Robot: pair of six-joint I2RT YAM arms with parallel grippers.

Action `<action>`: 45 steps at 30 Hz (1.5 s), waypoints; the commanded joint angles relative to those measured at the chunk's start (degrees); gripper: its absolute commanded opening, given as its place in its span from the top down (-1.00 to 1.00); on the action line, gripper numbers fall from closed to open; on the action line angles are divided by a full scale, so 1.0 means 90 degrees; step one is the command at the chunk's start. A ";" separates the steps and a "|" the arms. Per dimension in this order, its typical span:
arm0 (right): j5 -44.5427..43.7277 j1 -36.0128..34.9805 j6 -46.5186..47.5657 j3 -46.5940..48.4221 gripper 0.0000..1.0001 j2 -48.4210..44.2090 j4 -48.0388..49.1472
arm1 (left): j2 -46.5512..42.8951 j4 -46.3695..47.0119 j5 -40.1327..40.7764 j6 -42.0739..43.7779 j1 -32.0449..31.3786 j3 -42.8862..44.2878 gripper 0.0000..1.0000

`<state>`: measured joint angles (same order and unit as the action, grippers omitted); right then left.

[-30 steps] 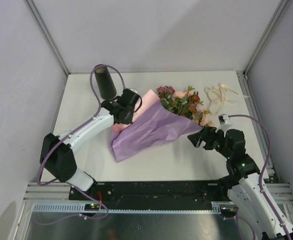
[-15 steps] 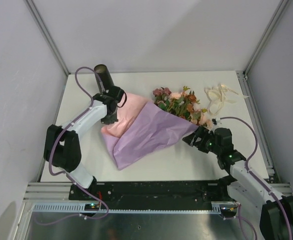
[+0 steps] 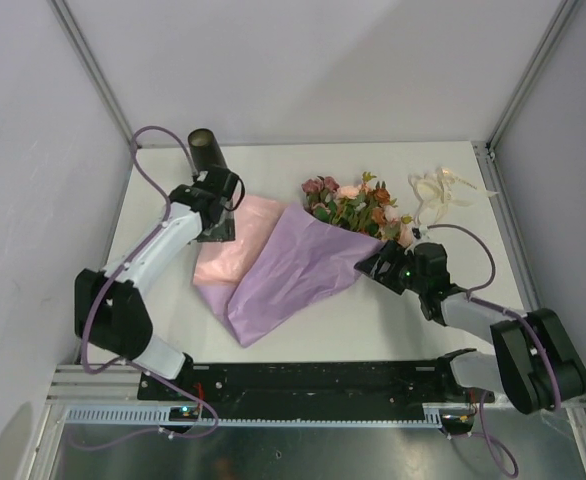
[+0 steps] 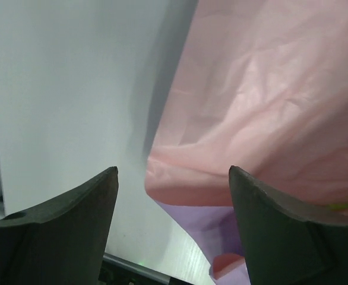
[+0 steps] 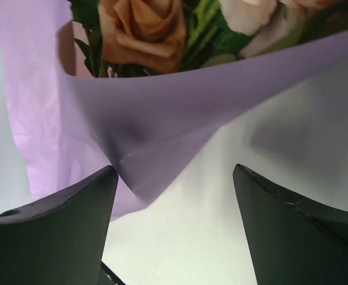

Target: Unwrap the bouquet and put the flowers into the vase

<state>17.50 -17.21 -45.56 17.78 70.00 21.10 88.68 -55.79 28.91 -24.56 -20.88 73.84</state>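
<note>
Bouquet (image 3: 318, 240) lies across the white table (image 3: 393, 315), lilac paper (image 3: 288, 275) over pink sheet (image 3: 231, 250), roses (image 3: 353, 208) fanning far-right (black vase (image 3: 206, 150) stands far left); grey walls (image 3: 303, 70) enclose it. Left gripper (image 4: 173, 175) gapes empty over the pink sheet, right gripper (image 5: 174, 172) likewise at the lilac edge.

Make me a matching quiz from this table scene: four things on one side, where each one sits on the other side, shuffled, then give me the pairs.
Things:
1. vase
2. ribbon
3. pink paper
4. lilac paper

Places:
A. wrapped around the flowers, mid-table
B. loose at the far right, beside the flowers
C. standing at the far left
D. spread out between the vase and the lilac paper

Pairs: 1-C, 2-B, 3-D, 4-A
</note>
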 commanded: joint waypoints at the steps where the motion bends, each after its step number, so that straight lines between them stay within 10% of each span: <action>1: 0.0263 -0.0085 -0.0207 0.0486 -0.66 0.0537 0.1275 | -0.0555 0.0326 -0.1081 0.0359 -0.0049 0.0286 -0.61; 10: 0.0372 -0.0291 -0.0559 0.1316 -0.55 0.2099 0.2156 | -0.0792 0.1045 -0.2960 0.0535 -0.0047 0.0017 -0.66; 25: 0.0571 -0.0232 -0.0679 0.2637 -0.48 0.3604 0.2227 | 0.0060 0.1131 -0.2765 0.0857 -0.0034 0.0006 -0.72; 32: 0.0666 -0.0046 0.0042 0.2304 -0.53 0.1863 0.0796 | 0.0749 0.1089 -0.2467 0.1095 0.0054 0.0038 -0.72; 45: 0.0194 -0.0426 0.0922 0.2182 -0.63 -0.1844 -0.1654 | 0.1231 0.1154 -0.4566 0.1350 0.0514 0.0130 -0.76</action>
<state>21.37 -19.73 -40.32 37.74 57.95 13.87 99.79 -46.33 -4.36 -14.68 -18.22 73.82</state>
